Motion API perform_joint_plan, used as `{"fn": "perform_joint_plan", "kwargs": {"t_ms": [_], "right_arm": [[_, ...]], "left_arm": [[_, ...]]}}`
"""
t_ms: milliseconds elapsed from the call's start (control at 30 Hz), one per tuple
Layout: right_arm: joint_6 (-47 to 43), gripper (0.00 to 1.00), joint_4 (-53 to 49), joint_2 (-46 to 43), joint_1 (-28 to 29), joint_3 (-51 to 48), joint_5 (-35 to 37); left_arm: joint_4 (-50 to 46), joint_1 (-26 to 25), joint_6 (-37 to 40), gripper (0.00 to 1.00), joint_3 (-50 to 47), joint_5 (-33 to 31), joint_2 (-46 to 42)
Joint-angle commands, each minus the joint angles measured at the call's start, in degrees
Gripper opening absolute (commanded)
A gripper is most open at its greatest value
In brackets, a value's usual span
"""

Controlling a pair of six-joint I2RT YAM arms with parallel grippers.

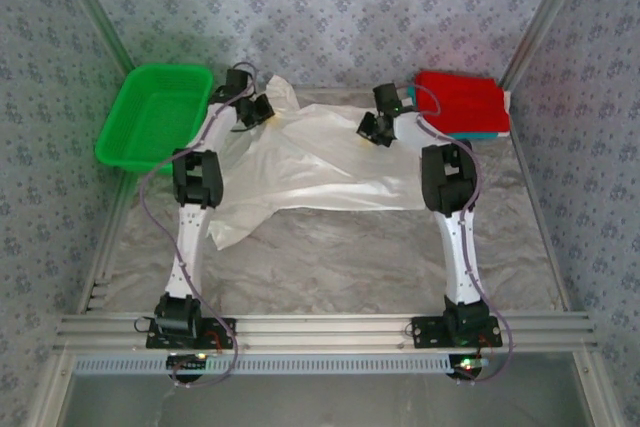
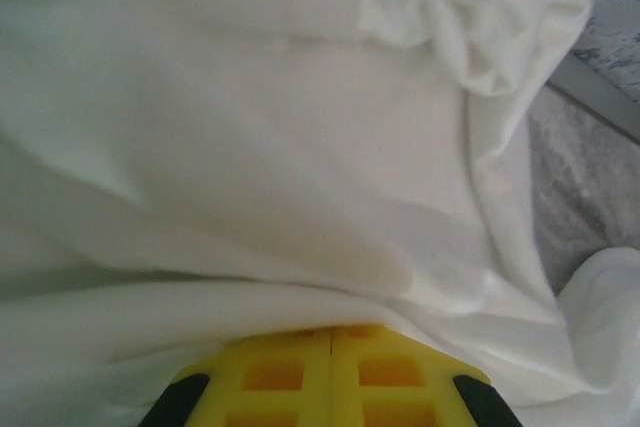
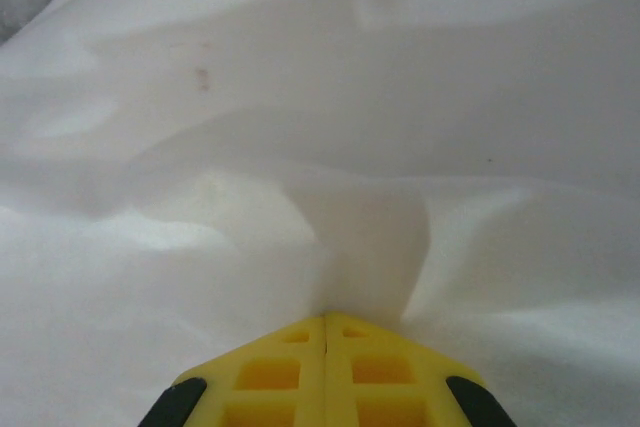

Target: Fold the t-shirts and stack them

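A white t-shirt (image 1: 310, 162) lies rumpled and partly spread across the middle of the table, with no print showing. My left gripper (image 1: 252, 112) sits at its far left edge. In the left wrist view the yellow fingers (image 2: 290, 372) are pressed together and white cloth (image 2: 250, 147) drapes over their tips, so my left gripper (image 2: 332, 329) is shut on the shirt. My right gripper (image 1: 375, 128) is at the shirt's far right edge. My right gripper (image 3: 326, 317) is shut, with a fold of the white t-shirt (image 3: 365, 237) rising from its tips. A folded red shirt (image 1: 458, 99) lies on a folded teal one (image 1: 492, 133) at the back right.
A green plastic basket (image 1: 155, 115) stands at the back left, against the left wall. Bare grey table (image 1: 330, 257) stretches between the shirt and the arm bases. Metal frame posts rise at both back corners.
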Motion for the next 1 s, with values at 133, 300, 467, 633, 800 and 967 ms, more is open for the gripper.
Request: {"fn": "perform_joint_plan", "kwargs": {"t_ms": [133, 300, 467, 633, 800, 967], "right_arm": [[1.0, 0.00, -1.6, -0.8, -0.4, 6.6, -0.9], [-5.3, 0.11, -5.5, -7.9, -0.2, 6.8, -1.0], [-12.1, 0.35, -5.1, -22.9, 0.1, -7.7, 1.4], [-13.1, 0.45, 7.9, -45.2, 0.5, -40.9, 6.5], [-15.8, 0.49, 16.0, -61.3, 1.3, -65.2, 10.8], [-16.9, 0.56, 22.6, -68.3, 3.0, -77.5, 8.4]], "left_arm": [[-13.2, -1.1, 5.7, 0.20, 7.4, -1.1, -9.1], [-4.7, -3.5, 8.8, 0.42, -15.2, -6.2, -33.3], [10.9, -5.9, 4.4, 0.48, -57.1, -15.4, -64.1], [2.9, -11.3, 0.9, 0.52, -84.2, -29.3, -87.8], [-16.8, -18.3, -10.3, 0.51, -99.5, -36.1, -104.7], [-21.0, -20.0, -18.9, 0.55, -111.6, -31.6, -111.3]]}}
